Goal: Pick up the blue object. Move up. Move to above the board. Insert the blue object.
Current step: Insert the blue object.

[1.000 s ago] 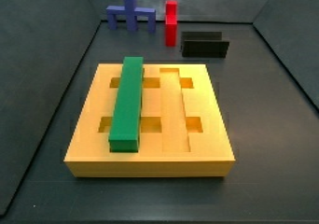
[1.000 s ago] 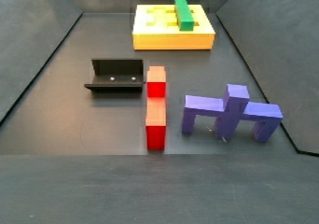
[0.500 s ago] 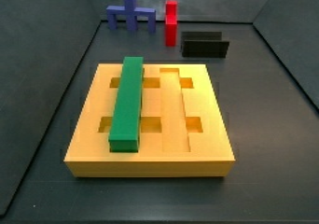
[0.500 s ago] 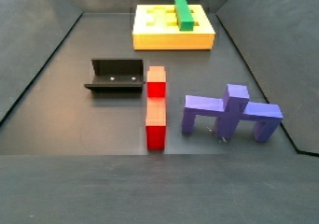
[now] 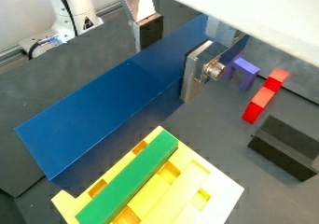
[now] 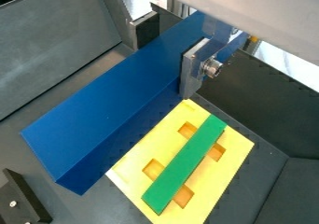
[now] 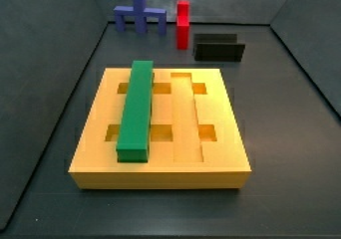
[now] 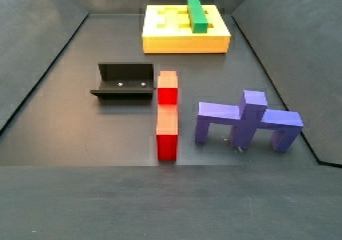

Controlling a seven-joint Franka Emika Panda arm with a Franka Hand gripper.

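Holding the blue bar (image 5: 118,106) clamped in my gripper (image 5: 169,49) above the board (image 6: 237,167), green bar (image 6: 187,162) lying in its groove.

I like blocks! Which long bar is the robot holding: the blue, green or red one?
The blue bar, clamped between the gripper fingers above the board. The green bar lies in the board; the red bar lies on the floor.

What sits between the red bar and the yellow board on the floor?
In a side view, only bare floor between the red bar and the board. The fixture stands beside. The gripper holds the blue object.
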